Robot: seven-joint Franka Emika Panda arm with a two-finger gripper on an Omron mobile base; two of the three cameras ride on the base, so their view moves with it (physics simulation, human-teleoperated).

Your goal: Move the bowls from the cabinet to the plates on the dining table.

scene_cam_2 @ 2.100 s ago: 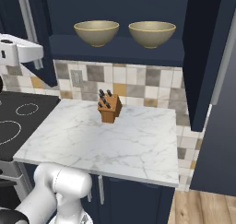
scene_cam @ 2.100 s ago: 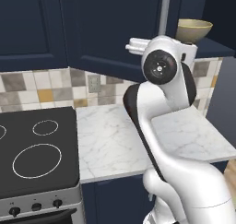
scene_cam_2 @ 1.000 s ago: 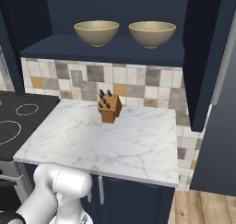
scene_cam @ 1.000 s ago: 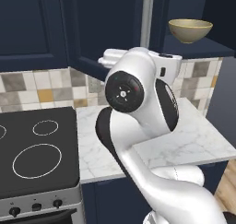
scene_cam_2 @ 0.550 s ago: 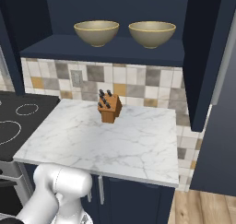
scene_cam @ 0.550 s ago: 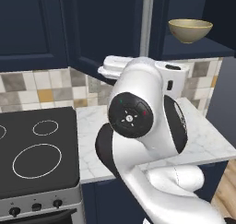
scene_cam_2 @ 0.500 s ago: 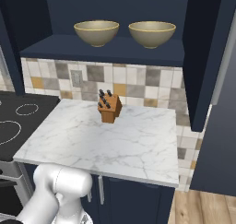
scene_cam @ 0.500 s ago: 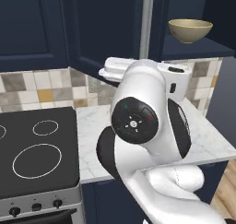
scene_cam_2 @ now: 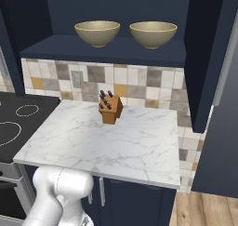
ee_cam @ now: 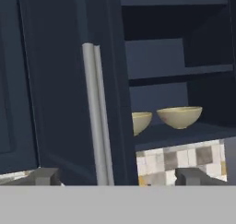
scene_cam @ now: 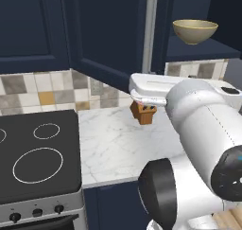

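Facing bowls (scene_cam_2: 125,33) — knife block (scene_cam_2: 110,109) below.

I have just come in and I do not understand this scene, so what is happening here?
A white robot arm is working at a navy cabinet whose door stands open. Its gripper is open and holds nothing; it sits near the door's silver handle. Two bowls are on the cabinet shelf, not yet taken. Below is a marble counter with a knife block, next to a stove.
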